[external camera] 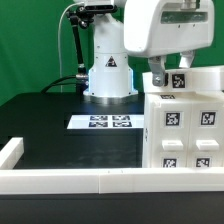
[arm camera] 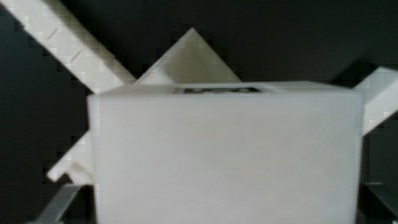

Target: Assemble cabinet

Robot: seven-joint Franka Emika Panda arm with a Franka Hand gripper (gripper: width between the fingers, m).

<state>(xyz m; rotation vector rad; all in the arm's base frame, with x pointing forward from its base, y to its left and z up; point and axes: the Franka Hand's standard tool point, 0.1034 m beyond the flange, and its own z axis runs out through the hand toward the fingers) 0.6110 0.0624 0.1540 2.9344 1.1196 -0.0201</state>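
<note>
Locate the cabinet point(external camera: 186, 130) at 3 to 4 o'clock in the exterior view, standing upright on the black table point(external camera: 50, 120), close to the white rail point(external camera: 60, 180) running along 6 o'clock. Find the gripper point(external camera: 170, 68) directly above the cabinet top, at about 1 o'clock. Record the finger opening as wide, and the fingers as closed on a part. Note a small tagged piece point(external camera: 178, 80) at the cabinet top, held between the fingers; treat its seating as unconfirmed. Judge the task as well advanced: box body closed on the visible sides, tags and small raised rectangles present on the near face. Expect the remaining work to be at the top. Identify smooth matte white plastic, flat faces, square edges, and black-and-white square tags. Find the marker board point(external camera: 105, 122) lying flat at 9 o'clock from the cabinet. In the wrist view, read the broad plain white block point(arm camera: 222, 160) filling the centre as the held piece, with white diagonal bars point(arm camera: 80, 45) behind.
</note>
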